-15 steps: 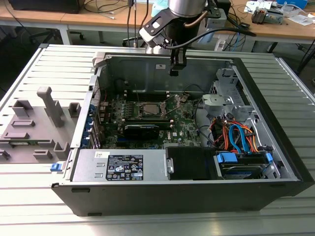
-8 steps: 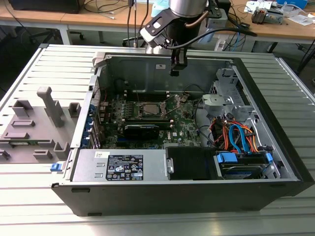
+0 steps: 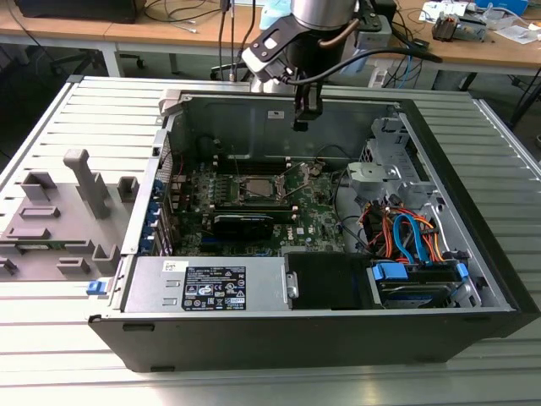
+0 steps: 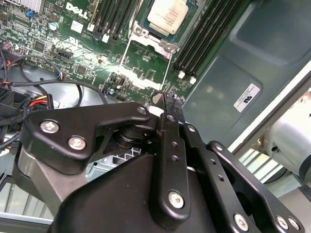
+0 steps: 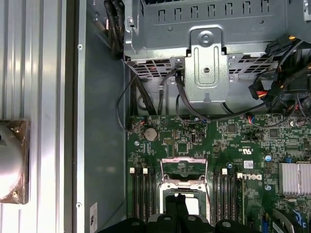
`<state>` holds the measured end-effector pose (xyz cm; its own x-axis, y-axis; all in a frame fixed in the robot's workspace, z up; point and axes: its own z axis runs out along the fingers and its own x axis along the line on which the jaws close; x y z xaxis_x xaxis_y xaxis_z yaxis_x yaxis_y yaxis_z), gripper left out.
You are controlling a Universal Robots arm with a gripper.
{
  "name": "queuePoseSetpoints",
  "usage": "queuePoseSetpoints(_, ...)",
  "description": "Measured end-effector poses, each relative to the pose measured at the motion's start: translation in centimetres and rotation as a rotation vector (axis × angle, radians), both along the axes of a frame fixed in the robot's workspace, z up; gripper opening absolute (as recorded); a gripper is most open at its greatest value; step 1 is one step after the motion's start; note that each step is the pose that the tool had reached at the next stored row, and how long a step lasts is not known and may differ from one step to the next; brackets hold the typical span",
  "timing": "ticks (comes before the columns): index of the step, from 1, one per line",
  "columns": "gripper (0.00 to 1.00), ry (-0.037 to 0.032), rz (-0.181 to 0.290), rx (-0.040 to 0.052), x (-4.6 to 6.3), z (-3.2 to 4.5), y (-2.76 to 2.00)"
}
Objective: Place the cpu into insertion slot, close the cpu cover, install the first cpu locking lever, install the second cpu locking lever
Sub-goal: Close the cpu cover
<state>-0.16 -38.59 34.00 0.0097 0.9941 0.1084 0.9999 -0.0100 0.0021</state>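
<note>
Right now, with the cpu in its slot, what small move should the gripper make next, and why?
Probably lower toward the cover: the cpu already sits in the slot, the cover is open beside it, and the shut gripper hangs above the board, touching nothing.

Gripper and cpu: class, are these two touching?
Apart. The exterior view shows the gripper hanging high above the board, with a clear gap to the cpu below.
</note>
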Motion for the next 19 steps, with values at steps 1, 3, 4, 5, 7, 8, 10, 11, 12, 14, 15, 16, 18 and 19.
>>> queuePoseSetpoints(1,0.11,0.0000,0.000,-0.0001,0.03,0.00,0.00)
queuePoseSetpoints(3,0.11,0.0000,0.000,-0.0001,0.09,0.00,0.00)
queuePoseSetpoints(4,0.11,0.0000,0.000,-0.0001,0.10,0.00,0.00)
queuePoseSetpoints(5,0.11,0.0000,0.000,-0.0001,0.12,-0.01,0.00)
queuePoseSetpoints(7,0.11,0.0000,0.000,-0.0001,0.17,-0.01,0.00)
queuePoseSetpoints(8,0.11,0.0000,0.000,-0.0001,0.19,-0.01,0.00)
queuePoseSetpoints(10,0.11,0.0000,0.000,0.0000,0.24,-0.02,0.00)
queuePoseSetpoints(11,0.11,0.0000,0.000,0.0000,0.27,-0.02,0.00)
queuePoseSetpoints(12,0.11,0.0000,0.000,-0.0001,0.30,-0.03,0.00)
queuePoseSetpoints(14,0.11,0.0000,0.000,0.0000,0.34,-0.03,0.00)
queuePoseSetpoints(15,0.11,0.0000,0.000,-0.0001,0.37,-0.03,0.00)
queuePoseSetpoints(16,0.11,0.0000,0.000,-0.0001,0.40,-0.04,0.00)
queuePoseSetpoints(18,0.11,0.0000,0.000,0.0000,0.43,-0.04,0.00)
queuePoseSetpoints(19,0.11,0.0000,0.000,-0.0001,0.45,-0.04,0.00)
